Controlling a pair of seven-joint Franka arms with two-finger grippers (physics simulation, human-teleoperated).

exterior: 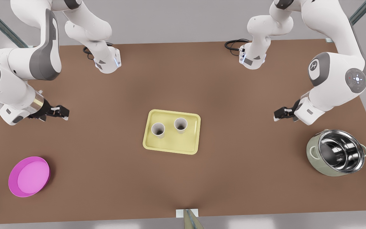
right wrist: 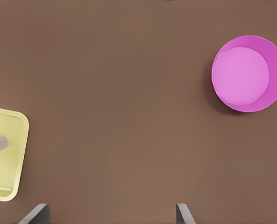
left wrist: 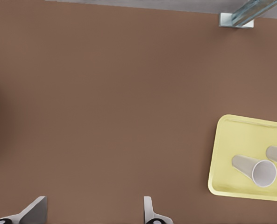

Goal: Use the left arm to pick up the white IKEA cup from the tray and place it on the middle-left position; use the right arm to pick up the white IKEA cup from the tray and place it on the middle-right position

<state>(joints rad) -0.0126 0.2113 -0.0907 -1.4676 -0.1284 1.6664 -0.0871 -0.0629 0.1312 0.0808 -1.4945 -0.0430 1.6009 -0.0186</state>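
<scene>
Brown matte table (exterior: pixel 183 79) carries all items, with a grey floor beyond its edges. Directions are clock-face in the front view, centred on the tray. The pale yellow tray (exterior: pixel 171 147) lies flat at mid-table and holds two upright white cups, both empty and standing apart. The first cup (exterior: pixel 158 129) stands at about 10 o'clock within the tray. The second cup (exterior: pixel 180 124) stands at about 1 o'clock, near the far rim. The tray's near half is bare. A magenta bowl (exterior: pixel 29 176) sits between 8 and 9 o'clock, well apart from the tray, and is empty. A pale green pot (exterior: pixel 336 152) with a steel lining sits near 3 o'clock, well apart, lidless and empty. The left gripper (exterior: pixel 278 114) hangs over bare table near 3 o'clock, between tray and pot; its fingers (left wrist: pixel 147 210) stand apart and hold nothing. The right gripper (exterior: pixel 63 112) hangs near 9 o'clock over bare table; its fingers (right wrist: pixel 182 212) are likewise spread and hold nothing.
</scene>
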